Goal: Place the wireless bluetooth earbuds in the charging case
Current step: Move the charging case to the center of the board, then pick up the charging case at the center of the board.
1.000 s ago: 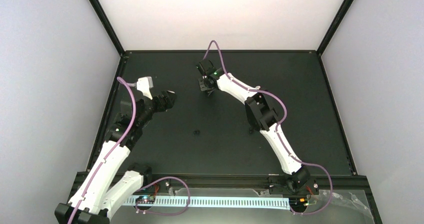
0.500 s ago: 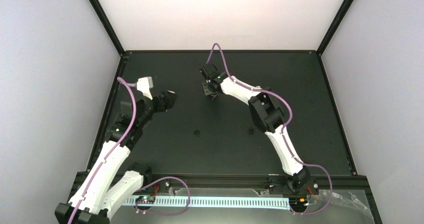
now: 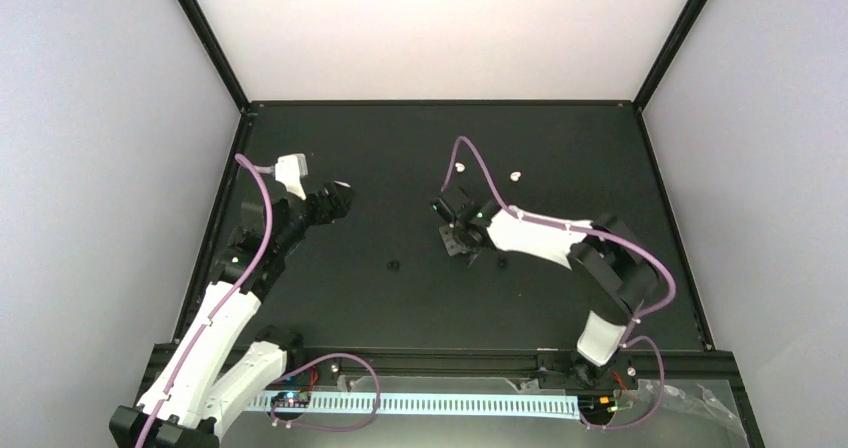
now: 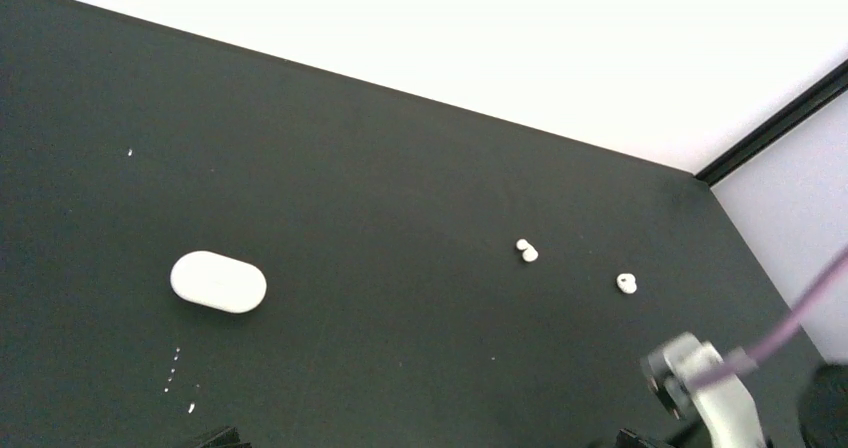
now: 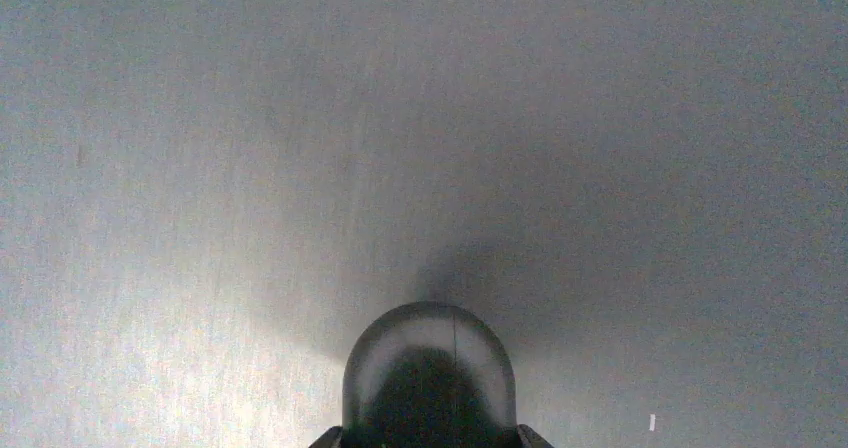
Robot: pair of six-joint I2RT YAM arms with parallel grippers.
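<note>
Status as I read it: the charging case (image 4: 218, 281) lies flat on the black table (image 3: 430, 308), lid looking closed, and nothing is in it yet. One white earbud (image 4: 524, 251) and the other white earbud (image 4: 626, 284) sit loose near each other, well apart from the case. The left gripper (image 3: 337, 198) hangs back at the left side, fingers spread and empty, probably because from there its camera takes in the case and both buds at once. The right gripper (image 5: 430, 378) hovers low over bare table, short of the buds, fingers apart, gripping a dark rounded object. Imo it has to spread them before any bud pickup, and something has to pop that lid.
</note>
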